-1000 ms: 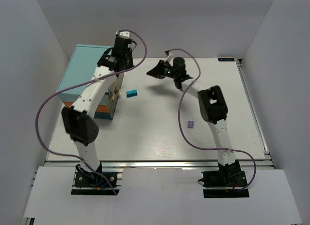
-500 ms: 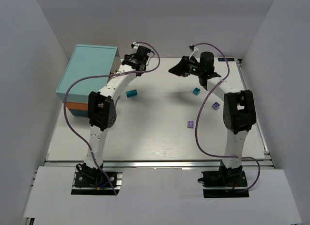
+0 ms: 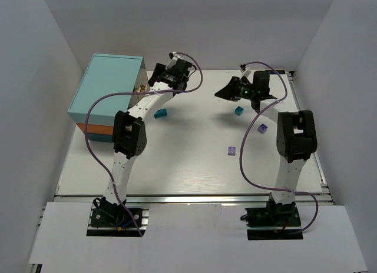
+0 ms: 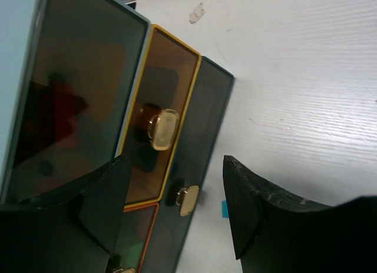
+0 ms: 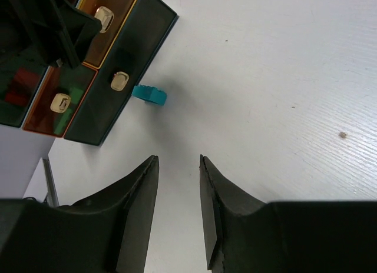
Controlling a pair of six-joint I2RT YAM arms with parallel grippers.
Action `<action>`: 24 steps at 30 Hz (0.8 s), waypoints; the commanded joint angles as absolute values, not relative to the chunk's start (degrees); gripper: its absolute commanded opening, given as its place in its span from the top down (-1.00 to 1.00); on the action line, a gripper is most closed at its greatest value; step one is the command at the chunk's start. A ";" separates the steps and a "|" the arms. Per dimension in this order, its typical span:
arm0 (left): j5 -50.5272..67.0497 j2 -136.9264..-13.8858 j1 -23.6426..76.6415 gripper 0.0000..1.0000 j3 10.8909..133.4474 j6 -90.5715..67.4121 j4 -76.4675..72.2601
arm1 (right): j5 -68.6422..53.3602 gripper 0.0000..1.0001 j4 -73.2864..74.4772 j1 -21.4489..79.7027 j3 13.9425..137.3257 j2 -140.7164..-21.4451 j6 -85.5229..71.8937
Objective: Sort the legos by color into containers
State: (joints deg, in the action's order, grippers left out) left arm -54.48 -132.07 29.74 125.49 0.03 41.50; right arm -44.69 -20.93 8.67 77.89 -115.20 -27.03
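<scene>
1. On the white table (image 3: 177, 173), four loose bricks lie in the open. A cyan brick (image 3: 160, 113) sits close to the front of the cabinet. A second cyan brick (image 3: 239, 110) lies right of centre, with a purple brick (image 3: 263, 128) near it on the right. The other purple brick (image 3: 232, 150) lies nearer the arm bases, apart from the rest.
2. The cabinet (image 3: 112, 85) stands at the table's left side, with a pale teal top and an orange band on its side. Its drawers (image 4: 168, 114) have tinted see-through fronts and small pale handles. From the right wrist, red and green shapes show through two of those fronts.
3. The left gripper (image 4: 175, 185) hangs just in front of the drawer fronts. Its jaws stand wide apart with nothing between them.
4. The right gripper (image 5: 178, 167) is over bare table near the far edge, not far from the second cyan brick, and points toward the cabinet. Its jaws are parted by a narrower gap and hold nothing. In its own view the first cyan brick lies close by the dark drawer at the end of the row.
</scene>
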 commanded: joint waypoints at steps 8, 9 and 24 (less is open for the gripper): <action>-55.55 -133.68 27.51 -0.47 127.00 3.43 40.17 | -46.49 0.21 -23.99 6.07 77.78 -111.97 -27.86; -55.46 -133.86 26.99 -0.48 127.00 3.43 40.08 | -46.49 0.21 -23.99 5.89 77.78 -112.15 -28.04; -50.98 -135.17 23.91 -0.41 126.21 1.41 41.92 | -46.84 0.21 -23.99 3.61 78.05 -112.67 -28.83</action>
State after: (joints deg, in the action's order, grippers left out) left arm -52.42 -134.76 25.12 125.73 2.46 40.77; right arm -45.63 -21.52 4.08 77.78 -114.67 -28.40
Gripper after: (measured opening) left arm 0.711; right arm 0.397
